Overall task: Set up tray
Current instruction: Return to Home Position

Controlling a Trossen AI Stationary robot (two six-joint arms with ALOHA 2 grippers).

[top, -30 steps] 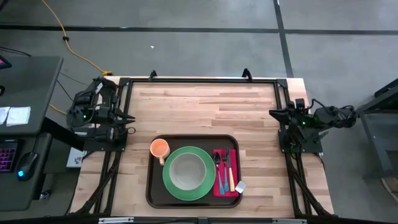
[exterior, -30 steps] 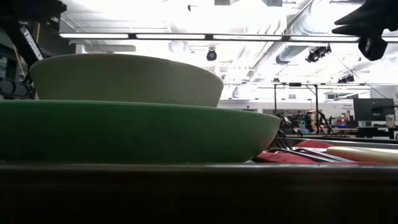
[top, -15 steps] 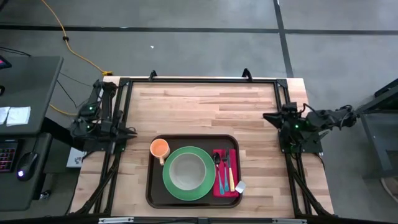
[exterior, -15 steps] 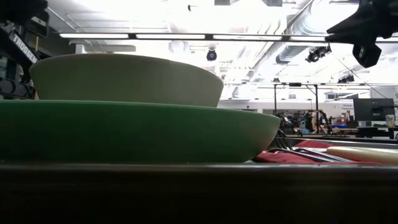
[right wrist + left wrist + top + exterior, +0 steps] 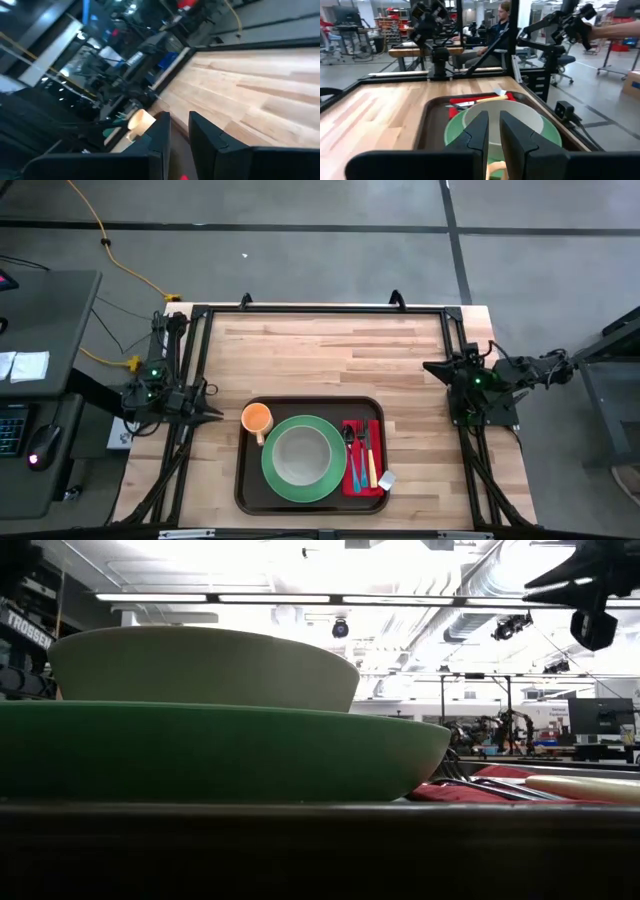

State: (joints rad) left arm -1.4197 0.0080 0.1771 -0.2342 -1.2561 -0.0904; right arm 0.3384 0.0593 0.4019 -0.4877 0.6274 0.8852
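The dark brown tray (image 5: pixel 243 480) lies at the table's near middle. On it are a green plate (image 5: pixel 325 485) carrying a cream bowl (image 5: pixel 303 453), an orange cup (image 5: pixel 257 418) at its far left corner, and a red napkin (image 5: pixel 375 450) with cutlery at its right. The low view shows the bowl (image 5: pixel 200 665) on the plate (image 5: pixel 220 750) behind the tray's rim (image 5: pixel 300 840). My left gripper (image 5: pixel 214 417) is slightly open, left of the cup, pointing at the tray (image 5: pixel 432 125). My right gripper (image 5: pixel 429 367) is slightly open, above the table's right side.
Bare wooden table (image 5: pixel 330 350) stretches from the tray to the far edge, framed by a black rail (image 5: pixel 320 308). A desk with a mouse (image 5: pixel 40 445) stands left of the table. A person (image 5: pixel 501 20) sits beyond the table in the left wrist view.
My left arm has swung toward the table's near edge, bringing its gripper from beside the far half of the table down to just left of the orange cup. My right gripper has shifted slightly toward the table's left. The tray and its things have stayed put.
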